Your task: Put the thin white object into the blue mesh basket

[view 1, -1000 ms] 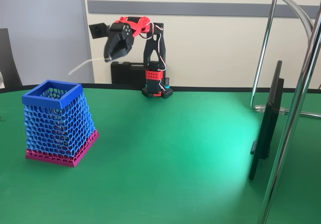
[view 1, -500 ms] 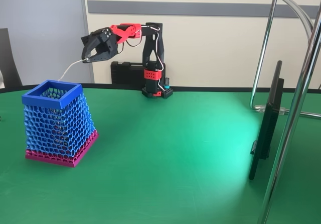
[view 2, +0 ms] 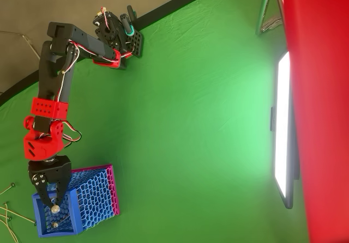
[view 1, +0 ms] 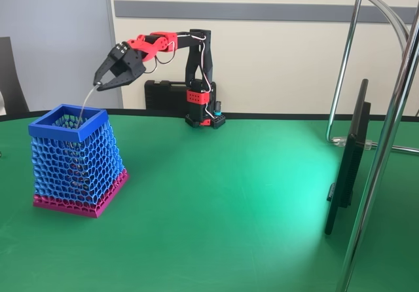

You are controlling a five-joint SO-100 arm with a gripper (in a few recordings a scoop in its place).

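Observation:
The blue mesh basket [view 1: 73, 154] stands at the left of the green table, with a solid blue rim [view 2: 39, 217] and a magenta base band. My gripper [view 1: 99, 84] hangs just above the basket's opening, its black fingers pointing down and left, starting to open around the thin white object [view 1: 84, 102]. That strand droops from the fingertips, and its lower end reaches past the rim into the basket. In the overhead view my gripper [view 2: 53, 201] sits over the open basket.
The arm's base [view 1: 204, 116] stands at the table's far edge, in front of a black case [view 1: 163, 95]. A dark screen [view 1: 347, 164] and chrome stand legs [view 1: 386, 141] occupy the right side. Loose thin strands [view 2: 7, 210] lie left of the basket.
The gripper has swung left and down with the strand, from high over the table to just above the basket. The strand's free end now hangs inside the basket's mouth.

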